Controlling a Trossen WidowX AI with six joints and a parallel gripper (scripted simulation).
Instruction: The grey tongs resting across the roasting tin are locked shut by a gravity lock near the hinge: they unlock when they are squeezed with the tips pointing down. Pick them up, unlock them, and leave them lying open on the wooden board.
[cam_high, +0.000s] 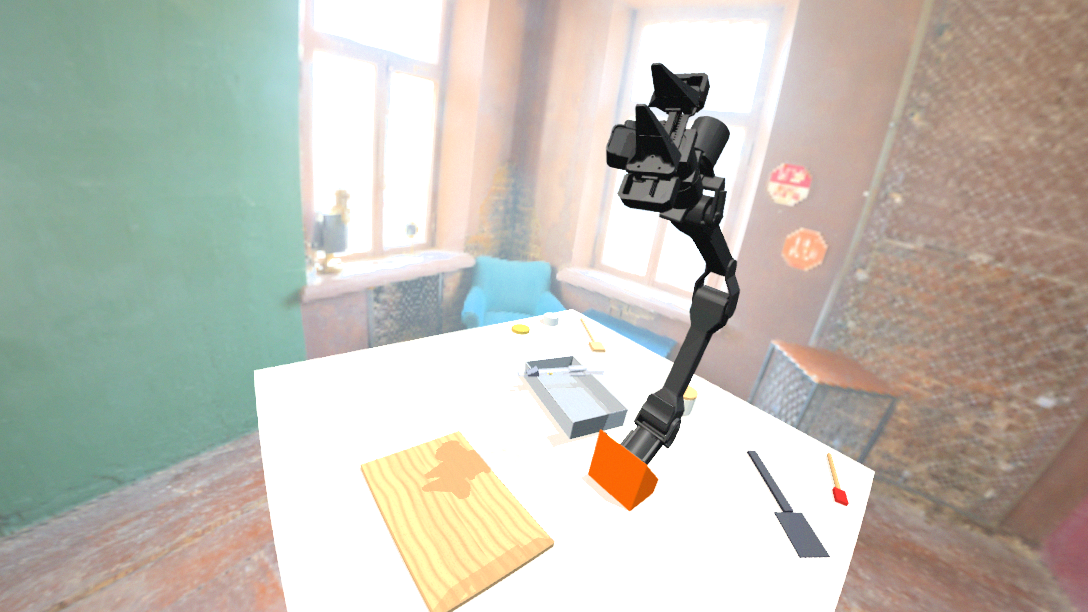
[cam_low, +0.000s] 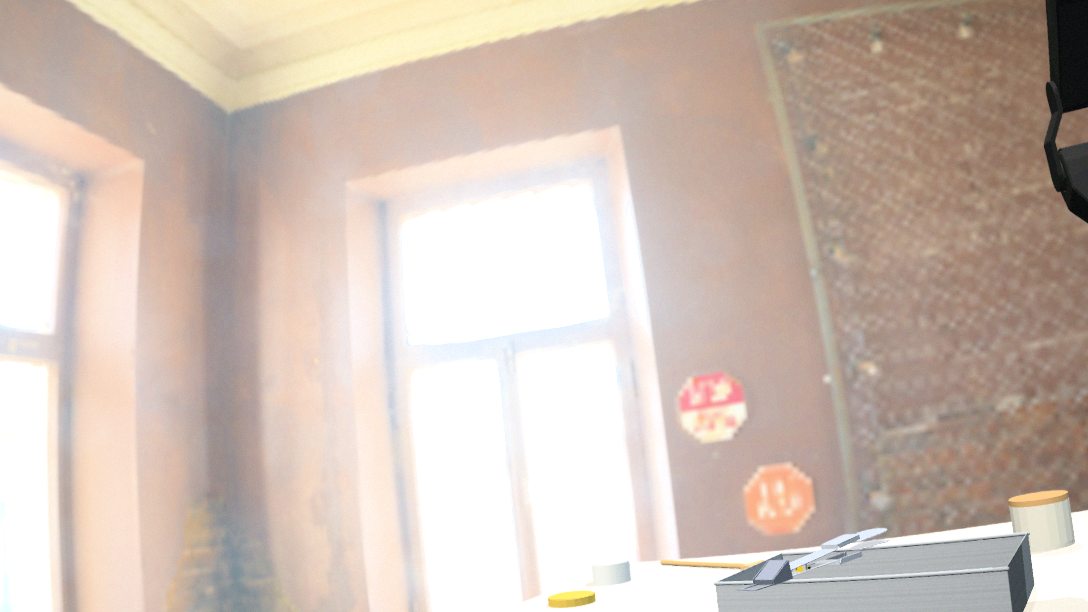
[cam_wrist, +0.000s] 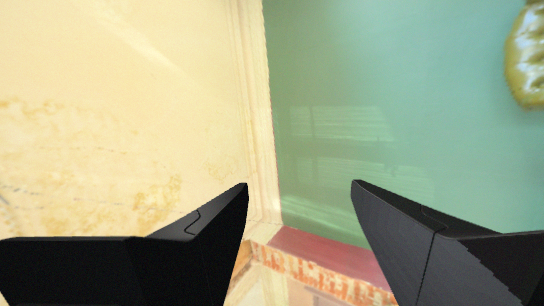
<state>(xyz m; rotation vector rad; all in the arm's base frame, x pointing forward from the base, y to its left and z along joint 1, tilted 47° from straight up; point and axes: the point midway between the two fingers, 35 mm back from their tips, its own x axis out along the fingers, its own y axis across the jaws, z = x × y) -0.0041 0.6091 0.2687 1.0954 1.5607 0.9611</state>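
Gripper raised high above the table, fingers partly spread and holding nothing.

Its two black fingers point up toward the ceiling and green wall, with only air between them in the wrist view. Far below and toward the window side, the grey tongs lie across the far end of the roasting tin, well apart from the gripper. Wooden board sits lower still, on the near side of the white table, beside the arm's orange base.
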